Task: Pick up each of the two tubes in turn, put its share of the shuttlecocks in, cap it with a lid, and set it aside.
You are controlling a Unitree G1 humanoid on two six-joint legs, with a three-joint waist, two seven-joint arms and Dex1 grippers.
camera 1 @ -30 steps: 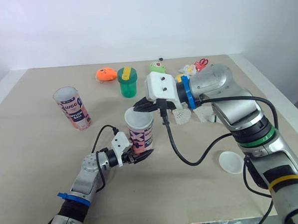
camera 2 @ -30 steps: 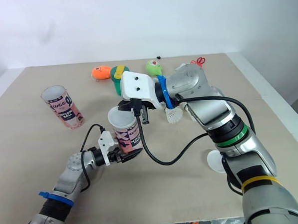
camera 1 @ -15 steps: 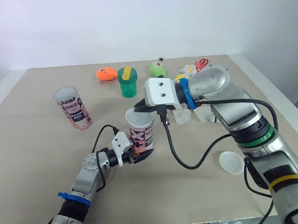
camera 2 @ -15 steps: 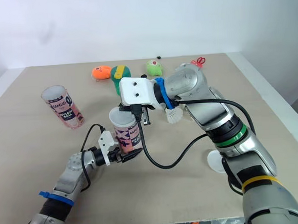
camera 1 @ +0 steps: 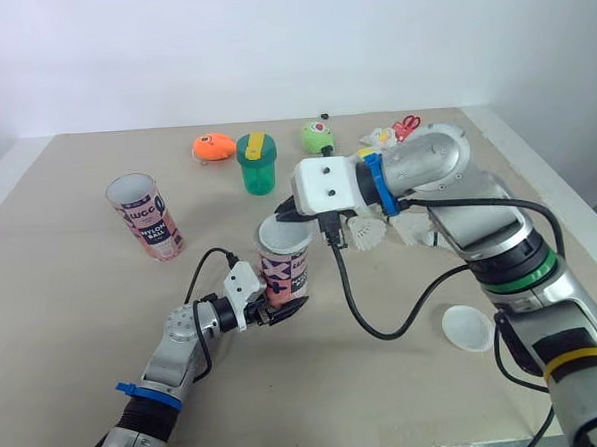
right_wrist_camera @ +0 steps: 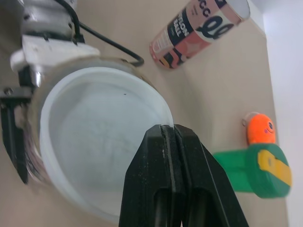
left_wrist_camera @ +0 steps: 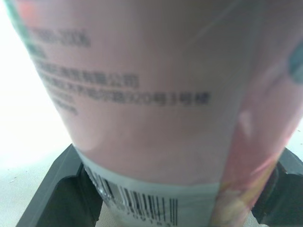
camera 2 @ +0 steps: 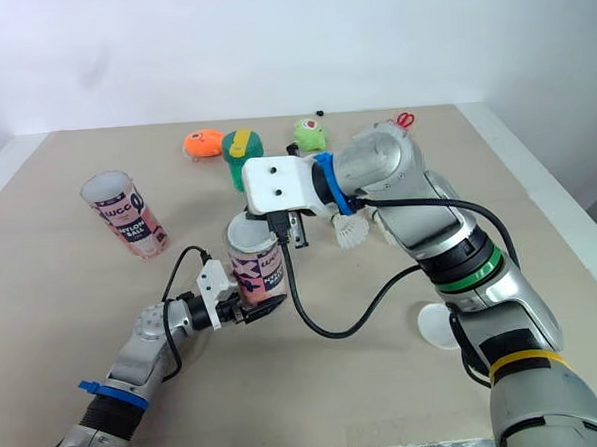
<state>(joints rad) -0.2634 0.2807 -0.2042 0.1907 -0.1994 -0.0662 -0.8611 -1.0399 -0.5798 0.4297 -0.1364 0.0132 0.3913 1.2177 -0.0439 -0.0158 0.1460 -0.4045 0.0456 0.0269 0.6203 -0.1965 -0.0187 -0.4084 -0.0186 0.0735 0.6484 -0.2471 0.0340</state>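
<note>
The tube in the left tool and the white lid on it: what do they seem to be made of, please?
The tube: probably thin glossy plastic, possibly coated card, printed pink; highlights streak its wall. The white lid: likely matte, slightly translucent plastic, with a thin moulded rim.

Tube (left_wrist_camera: 151,94): print blurred in left wrist view, top cut off. Base hidden between left gripper (camera 1: 281,310) fingers. Shuttlecocks (camera 1: 367,236) partly behind right arm.

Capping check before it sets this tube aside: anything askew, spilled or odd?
Nothing clearly wrong. The white lid covers the tube held by the left gripper; whether it sits flush, I cannot tell. Shuttlecocks lie loose on the table, perhaps meant for the other tube.
</note>
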